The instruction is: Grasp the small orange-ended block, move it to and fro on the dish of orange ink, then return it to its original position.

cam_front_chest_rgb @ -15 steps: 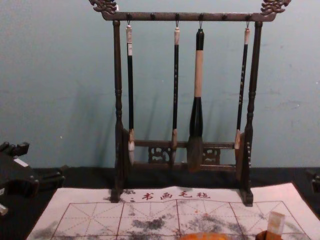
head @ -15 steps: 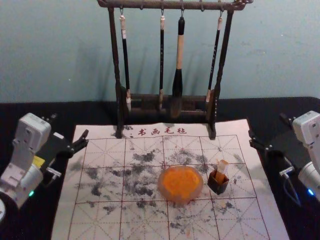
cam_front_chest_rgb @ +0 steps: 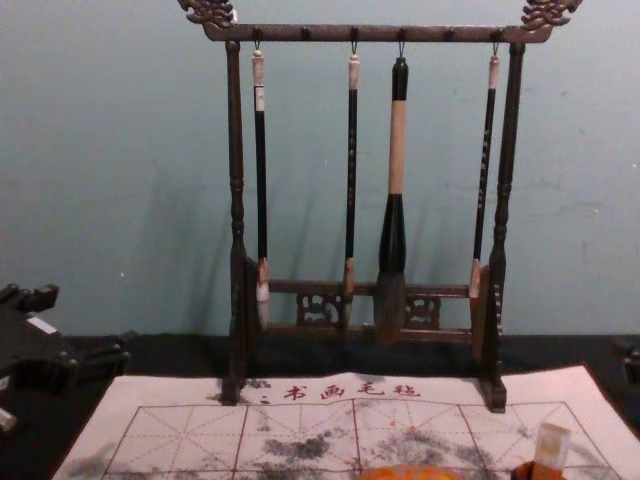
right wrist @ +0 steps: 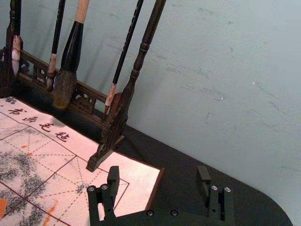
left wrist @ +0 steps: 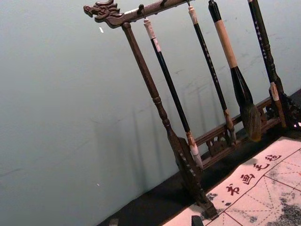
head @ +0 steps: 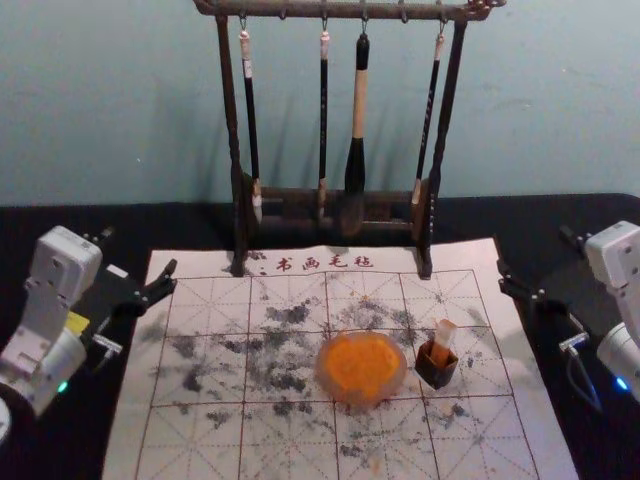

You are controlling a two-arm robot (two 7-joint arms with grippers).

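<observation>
Left tool [head: 140, 252], right tool [head: 535, 252], brush rack [head: 290, 10] beyond

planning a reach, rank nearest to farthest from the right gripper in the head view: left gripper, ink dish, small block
From the right gripper, at the right:
1. Small block, in the dark holder
2. Ink dish, left of the holder
3. Left gripper, by the sheet's left edge

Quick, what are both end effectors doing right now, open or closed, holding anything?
Left end effector: open, empty, at the mat's left side.
Right end effector: open, empty, at the mat's right side.
</observation>
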